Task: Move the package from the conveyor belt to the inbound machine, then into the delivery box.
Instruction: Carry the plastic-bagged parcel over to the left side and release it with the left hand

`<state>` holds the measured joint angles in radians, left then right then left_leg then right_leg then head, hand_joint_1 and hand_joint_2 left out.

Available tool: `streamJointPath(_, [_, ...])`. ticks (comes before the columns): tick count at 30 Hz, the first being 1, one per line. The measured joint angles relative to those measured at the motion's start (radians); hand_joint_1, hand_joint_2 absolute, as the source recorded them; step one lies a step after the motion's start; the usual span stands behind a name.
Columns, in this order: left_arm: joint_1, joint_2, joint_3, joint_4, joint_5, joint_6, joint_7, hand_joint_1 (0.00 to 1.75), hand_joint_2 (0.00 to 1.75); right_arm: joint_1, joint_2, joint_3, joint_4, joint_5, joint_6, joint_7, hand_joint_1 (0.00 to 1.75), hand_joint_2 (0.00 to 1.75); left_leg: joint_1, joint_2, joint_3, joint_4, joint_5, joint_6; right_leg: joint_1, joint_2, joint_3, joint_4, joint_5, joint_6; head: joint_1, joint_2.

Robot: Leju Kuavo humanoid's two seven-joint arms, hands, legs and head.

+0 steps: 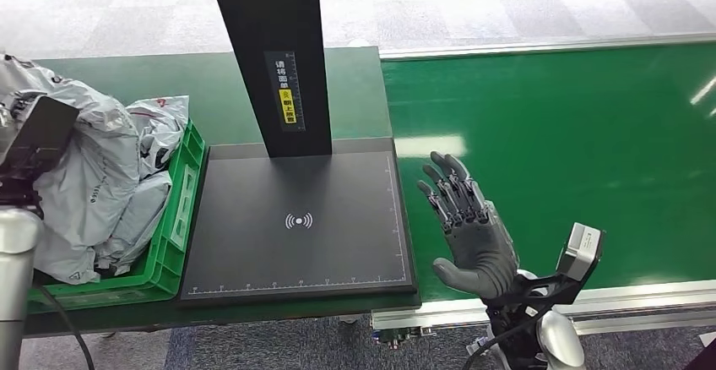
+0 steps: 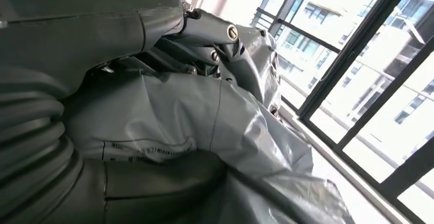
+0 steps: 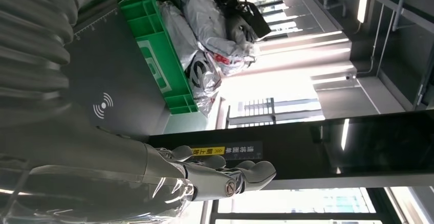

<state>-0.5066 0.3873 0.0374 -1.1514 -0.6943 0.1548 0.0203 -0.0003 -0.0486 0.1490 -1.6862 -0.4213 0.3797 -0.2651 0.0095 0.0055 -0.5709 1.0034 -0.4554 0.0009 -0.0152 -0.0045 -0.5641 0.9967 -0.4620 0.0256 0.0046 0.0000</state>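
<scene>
Head view: the grey plastic mail package (image 1: 93, 176) is held over the heap in the green plastic crate (image 1: 173, 243), the delivery box; the flat black scanner plate of the inbound machine (image 1: 295, 218) is bare, so the task looks almost finished. The right hand (image 1: 469, 226) is spread open, holding nothing, over the green conveyor belt (image 1: 574, 159).

Left wrist view: the left hand (image 2: 153, 45) has its fingers (image 2: 210, 29) wrapped in grey film, apparently holding the package; release is left.

Right wrist view: crate bottom hidden; label text too small.

Bright window glare, perhaps overexposed; glossy conveyor belt (image 1: 549, 159) reflections.
</scene>
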Motion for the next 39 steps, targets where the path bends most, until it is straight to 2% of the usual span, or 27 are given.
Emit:
streamJointPath(7, [0.025,-0.008,-0.008,-0.051,-0.019,0.015,-0.023,0.00,1.75,0.015,0.001,-0.012,-0.013,0.007,0.006,-0.003,0.00,1.75,0.000,0.000,0.000,0.000,0.000,0.000,0.000,0.000,0.000,0.000,0.000,0.000,0.000,0.000])
streamJointPath(12, [0.038,-0.025,-0.010,-0.179,0.051,0.143,-0.092,0.00,1.75,0.016,0.005,-0.014,-0.016,0.012,-0.010,-0.002,0.00,1.75,0.000,0.000,0.000,0.000,0.000,0.000,0.000,0.000,0.000,0.000,0.000,0.000,0.000,0.000])
streamJointPath(19, [0.123,-0.071,-0.010,-0.439,0.154,0.317,-0.232,0.00,1.75,0.017,0.007,-0.014,-0.018,0.009,-0.026,-0.010,0.00,1.75,0.000,0.000,0.000,0.000,0.000,0.000,0.000,0.000,0.000,0.000,0.000,0.000,0.000,0.000])
streamJointPath(24, [0.209,-0.122,-0.013,-0.608,0.279,0.429,-0.405,0.00,1.75,0.019,0.008,-0.014,-0.024,0.013,-0.043,-0.020,0.00,1.75,0.000,0.000,0.000,0.000,0.000,0.000,0.000,0.000,0.000,0.000,0.000,0.000,0.000,0.000])
streamJointPath(27, [0.271,-0.150,-0.030,-0.698,0.329,0.448,-0.468,0.00,1.75,0.022,0.008,-0.014,-0.024,0.072,-0.091,-0.046,0.00,1.75,0.000,0.000,0.000,0.000,0.000,0.000,0.000,0.000,0.000,-0.001,0.000,0.000,0.000,0.000])
streamJointPath(30, [0.317,-0.170,-0.051,-0.759,0.343,0.453,-0.488,0.00,1.75,0.025,0.008,-0.014,-0.025,0.112,-0.119,-0.061,0.00,1.75,0.000,0.000,0.000,0.000,0.000,0.000,0.000,0.000,0.000,-0.001,0.000,0.000,0.000,0.000])
streamJointPath(33, [0.354,-0.185,-0.073,-0.798,0.385,0.420,-0.500,0.00,1.75,0.028,0.008,-0.014,-0.025,0.180,-0.179,-0.072,0.00,1.75,0.000,0.000,0.001,0.000,0.000,0.000,0.000,0.000,0.000,-0.001,0.000,0.000,0.000,0.000])
streamJointPath(34, [0.371,-0.190,-0.085,-0.808,0.400,0.394,-0.501,0.00,1.75,0.029,0.008,-0.013,-0.024,0.216,-0.210,-0.074,0.00,1.31,0.000,0.000,0.001,0.000,0.000,0.000,0.000,0.000,0.001,-0.001,0.000,0.000,0.000,0.000])
streamJointPath(36, [0.413,-0.205,-0.123,-0.822,0.413,0.333,-0.492,0.00,0.87,0.033,0.010,-0.008,-0.023,0.279,-0.261,-0.075,0.00,0.44,0.000,0.000,0.001,0.000,0.000,0.000,0.000,0.000,0.001,-0.001,0.000,0.000,0.000,0.000])
streamJointPath(37, [0.434,-0.214,-0.146,-0.825,0.415,0.303,-0.483,0.00,0.87,0.035,0.011,-0.003,-0.022,0.301,-0.278,-0.074,0.00,0.00,0.000,0.000,0.001,0.000,-0.001,0.000,0.000,0.000,0.001,-0.001,0.000,0.000,0.000,0.000])
streamJointPath(38, [0.454,-0.225,-0.174,-0.826,0.414,0.275,-0.473,0.00,0.87,0.038,0.015,0.003,-0.020,0.319,-0.292,-0.074,0.00,0.44,0.000,0.000,0.000,0.000,-0.001,0.000,0.000,0.000,0.000,-0.001,0.000,0.000,0.000,0.000])
streamJointPath(39, [0.473,-0.236,-0.202,-0.826,0.415,0.250,-0.461,0.00,1.31,0.041,0.019,0.011,-0.018,0.334,-0.303,-0.073,0.00,0.87,0.000,0.000,0.000,0.000,-0.001,0.001,0.000,0.000,0.000,-0.001,0.000,0.000,0.000,0.000])
